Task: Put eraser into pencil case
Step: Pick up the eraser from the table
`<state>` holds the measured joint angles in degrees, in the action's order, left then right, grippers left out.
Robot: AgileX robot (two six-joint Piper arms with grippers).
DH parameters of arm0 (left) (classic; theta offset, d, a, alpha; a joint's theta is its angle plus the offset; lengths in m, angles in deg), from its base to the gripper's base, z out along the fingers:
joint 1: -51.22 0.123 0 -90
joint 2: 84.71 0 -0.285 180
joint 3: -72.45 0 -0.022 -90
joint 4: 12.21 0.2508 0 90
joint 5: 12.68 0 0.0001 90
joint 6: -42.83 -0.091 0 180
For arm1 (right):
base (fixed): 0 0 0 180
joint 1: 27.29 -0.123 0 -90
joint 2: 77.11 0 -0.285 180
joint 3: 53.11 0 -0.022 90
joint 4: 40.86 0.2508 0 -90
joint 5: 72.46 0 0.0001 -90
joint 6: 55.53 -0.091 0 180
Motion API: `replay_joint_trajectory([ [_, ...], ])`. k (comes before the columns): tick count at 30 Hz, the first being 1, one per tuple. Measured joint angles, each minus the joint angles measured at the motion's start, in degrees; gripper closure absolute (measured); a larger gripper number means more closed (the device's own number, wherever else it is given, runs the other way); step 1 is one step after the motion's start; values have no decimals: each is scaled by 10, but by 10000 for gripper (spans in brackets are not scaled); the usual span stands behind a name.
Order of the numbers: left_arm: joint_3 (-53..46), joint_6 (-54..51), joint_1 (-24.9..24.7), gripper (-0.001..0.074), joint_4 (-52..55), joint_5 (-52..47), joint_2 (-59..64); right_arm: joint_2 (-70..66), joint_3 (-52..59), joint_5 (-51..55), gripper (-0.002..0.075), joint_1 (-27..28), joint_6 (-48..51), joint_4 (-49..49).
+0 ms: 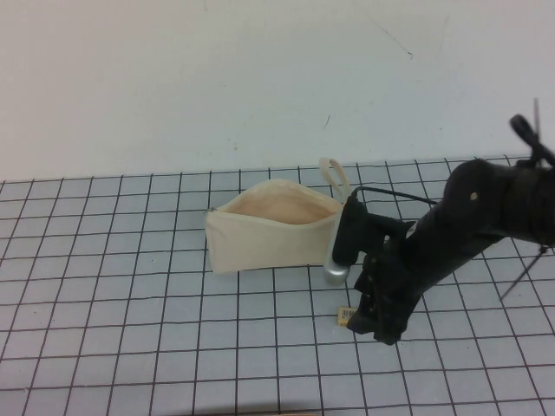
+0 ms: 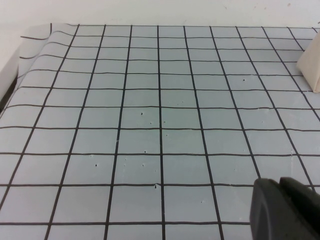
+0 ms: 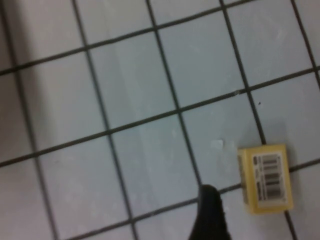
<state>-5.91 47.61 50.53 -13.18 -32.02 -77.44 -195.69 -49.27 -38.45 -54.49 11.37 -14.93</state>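
Note:
The eraser (image 1: 347,315), a tiny yellowish block with a barcode label, lies flat on the grid mat in front of and to the right of the pencil case. The pencil case (image 1: 273,230) is a cream pouch standing with its mouth open upward, peach lining showing and a loop strap (image 1: 335,176) at its right end. My right gripper (image 1: 362,322) hangs low right beside the eraser, open. In the right wrist view one fingertip (image 3: 210,214) stands just beside the eraser (image 3: 265,177); the other finger is out of frame. My left gripper (image 2: 279,183) is shut and empty, out of the high view.
The grey grid mat (image 1: 130,329) covers the table, with a white wall behind. The right arm's wrist and its silver cylinder (image 1: 335,273) sit close to the pouch's right end. A corner of the pouch (image 2: 311,65) shows in the left wrist view.

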Motion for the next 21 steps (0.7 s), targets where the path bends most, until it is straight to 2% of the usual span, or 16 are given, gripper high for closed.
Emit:
replay_joint_trajectory([
  [11,0,0,0,736,0,0,0,-71,-32,-30,275,0,4,-2],
  [14,0,0,0,736,0,0,0,-72,-32,-30,335,0,5,-13],
  [19,0,0,0,736,0,0,0,-72,-32,-26,524,0,5,-16],
  [21,0,0,0,736,0,0,0,-72,-33,-22,524,0,5,-16],
])
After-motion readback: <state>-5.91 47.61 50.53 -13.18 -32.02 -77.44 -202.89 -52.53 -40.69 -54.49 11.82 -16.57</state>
